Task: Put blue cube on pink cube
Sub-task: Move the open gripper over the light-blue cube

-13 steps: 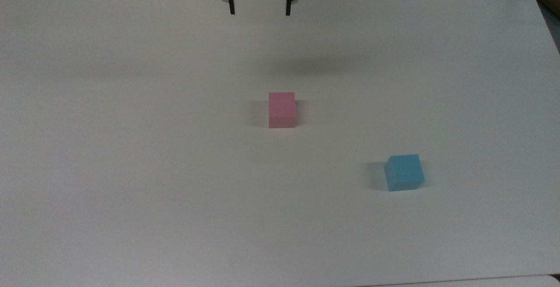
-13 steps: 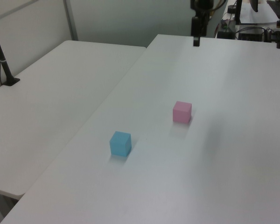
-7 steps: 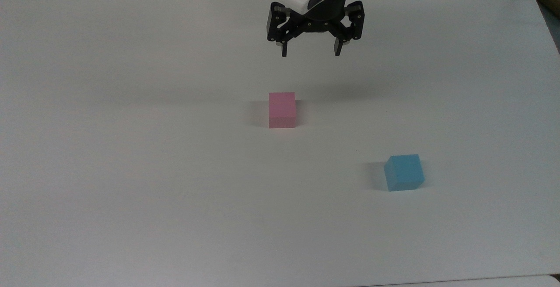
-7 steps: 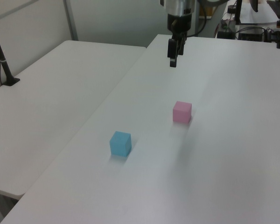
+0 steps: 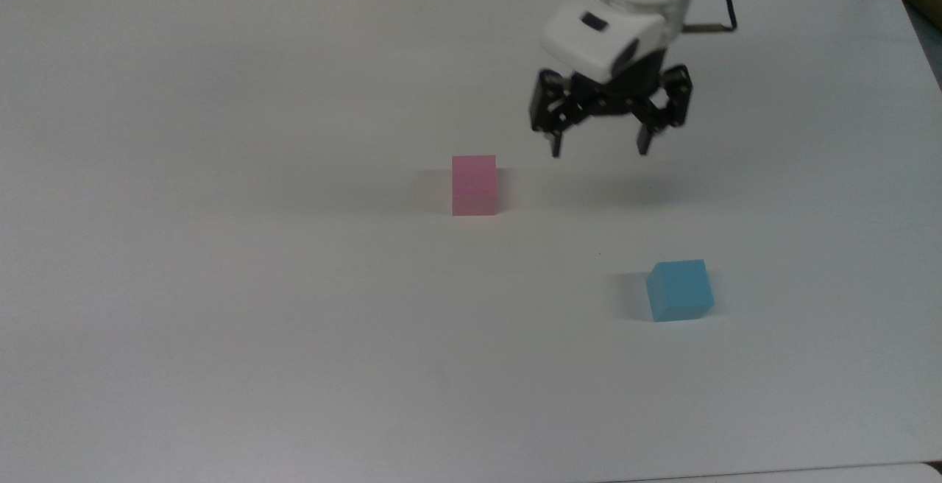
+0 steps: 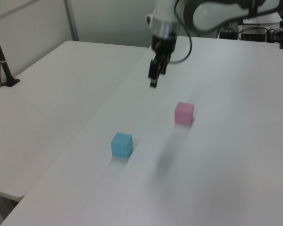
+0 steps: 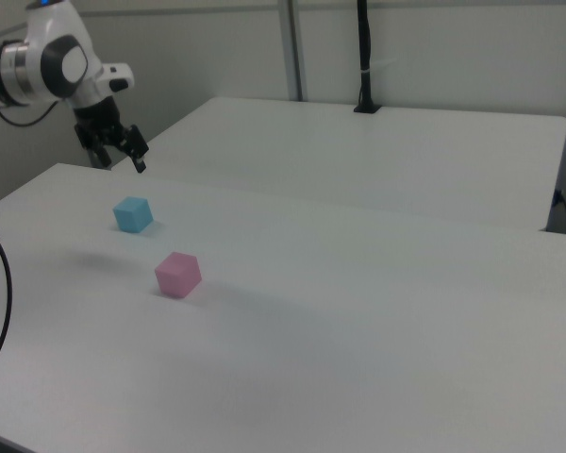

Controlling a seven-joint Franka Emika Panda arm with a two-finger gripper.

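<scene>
1. While the gripper (image 5: 600, 152) hangs high above the table (image 5: 221, 321) with its jaws wide and nothing between them, the main risk I see is a skewed descent: the blue cube (image 5: 680, 290) sits turned at an angle in the top view, so fingers not lined up with its faces could nudge or spin it instead of clamping it.
2. A second risk is clipping the pink cube (image 5: 475, 185), which lies near the frame's centre, if the arm swings low across it.
3. In the top view the blue cube lies lower right of centre, well apart from the gripper, below it and slightly right.
4. In the left view the gripper (image 6: 154, 81) is upper centre, the blue cube (image 6: 121, 144) lower left of it, the pink cube (image 6: 184, 113) right of both.
</scene>
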